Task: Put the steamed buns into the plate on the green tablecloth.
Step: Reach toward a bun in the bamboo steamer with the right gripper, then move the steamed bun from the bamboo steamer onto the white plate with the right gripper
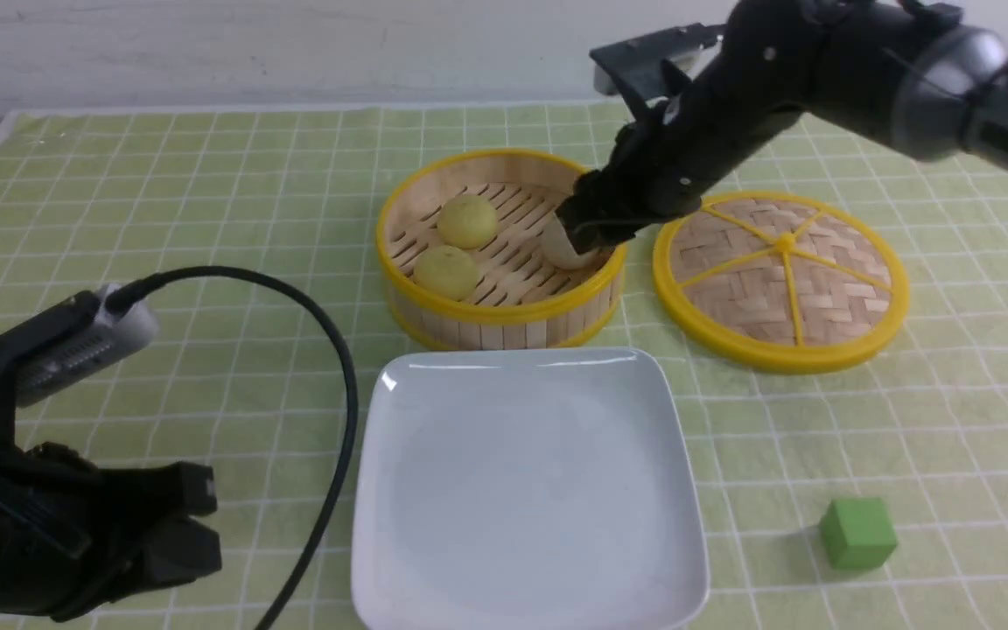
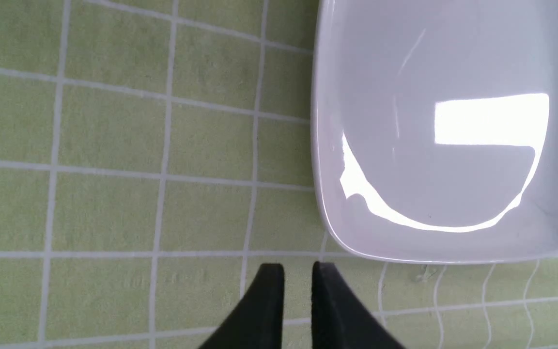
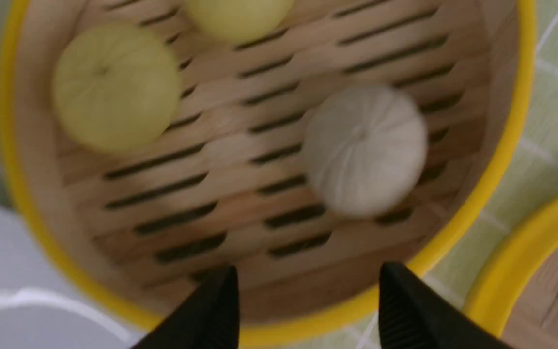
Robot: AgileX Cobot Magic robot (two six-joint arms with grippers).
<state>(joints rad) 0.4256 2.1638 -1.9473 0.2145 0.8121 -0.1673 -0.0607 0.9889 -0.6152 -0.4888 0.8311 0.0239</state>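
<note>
Two pale yellow steamed buns (image 1: 467,220) (image 1: 446,271) lie in the round bamboo steamer basket (image 1: 486,315). A greyish-white bun (image 1: 561,254) sits at the basket's right side, partly hidden behind my right gripper (image 1: 587,232). In the right wrist view that gripper (image 3: 308,271) stands wide open over the basket's rim, with the white bun (image 3: 364,150) just ahead of the fingertips and free. The white square plate (image 1: 521,357) lies empty on the green tablecloth (image 1: 206,175), in front of the basket. My left gripper (image 2: 297,266) hovers over the cloth beside the plate's corner, its fingers slightly parted and holding nothing.
The woven round lid (image 1: 784,280) lies flat to the right of the basket. A green cube (image 1: 857,532) sits at the front right. My left arm and its black cable (image 1: 342,367) occupy the front left, close to the plate's left edge.
</note>
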